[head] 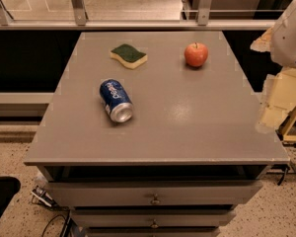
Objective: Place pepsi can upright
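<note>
The pepsi can (116, 100) is dark blue with white lettering and lies on its side on the grey table top (187, 122), left of the middle. Its silver end faces the front edge. My gripper (275, 105) hangs off the right edge of the table, well to the right of the can and not touching it. The white arm (291, 31) rises above it at the upper right.
A yellow sponge with a green top (129, 56) lies at the back left of the table. A red apple (196, 54) stands at the back right. Drawers (153, 194) sit under the table top. A railing (138, 23) runs behind the table.
</note>
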`<state>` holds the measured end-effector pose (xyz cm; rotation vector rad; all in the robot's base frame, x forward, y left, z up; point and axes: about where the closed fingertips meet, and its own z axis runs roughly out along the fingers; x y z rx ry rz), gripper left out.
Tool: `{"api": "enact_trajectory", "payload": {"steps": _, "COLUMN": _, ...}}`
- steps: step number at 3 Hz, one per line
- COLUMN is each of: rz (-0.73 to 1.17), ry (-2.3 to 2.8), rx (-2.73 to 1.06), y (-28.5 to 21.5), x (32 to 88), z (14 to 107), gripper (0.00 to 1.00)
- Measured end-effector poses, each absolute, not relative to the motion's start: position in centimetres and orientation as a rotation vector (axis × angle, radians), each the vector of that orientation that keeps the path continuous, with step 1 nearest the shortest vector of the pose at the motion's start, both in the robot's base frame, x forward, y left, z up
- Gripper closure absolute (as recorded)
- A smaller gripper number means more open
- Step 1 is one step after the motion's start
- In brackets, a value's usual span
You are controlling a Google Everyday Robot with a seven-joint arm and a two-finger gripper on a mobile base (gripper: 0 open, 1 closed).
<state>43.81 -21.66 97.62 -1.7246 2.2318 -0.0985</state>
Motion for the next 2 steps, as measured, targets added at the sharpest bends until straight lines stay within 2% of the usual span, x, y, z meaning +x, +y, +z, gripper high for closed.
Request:
{"api": "enact_trajectory", "payload": {"steps": 1, "rz": -0.099, "ry": 2.232, "rx": -1.725, "y": -21.7, "x": 43.8, "z": 97.6, "gripper": 0.0}}
{"api": "enact_trajectory", "payload": {"steps": 2, "rz": -0.02, "ry": 2.248, "rx": -1.616, "y": -20.3, "x": 45.6, "z": 98.4, "gripper": 0.0}}
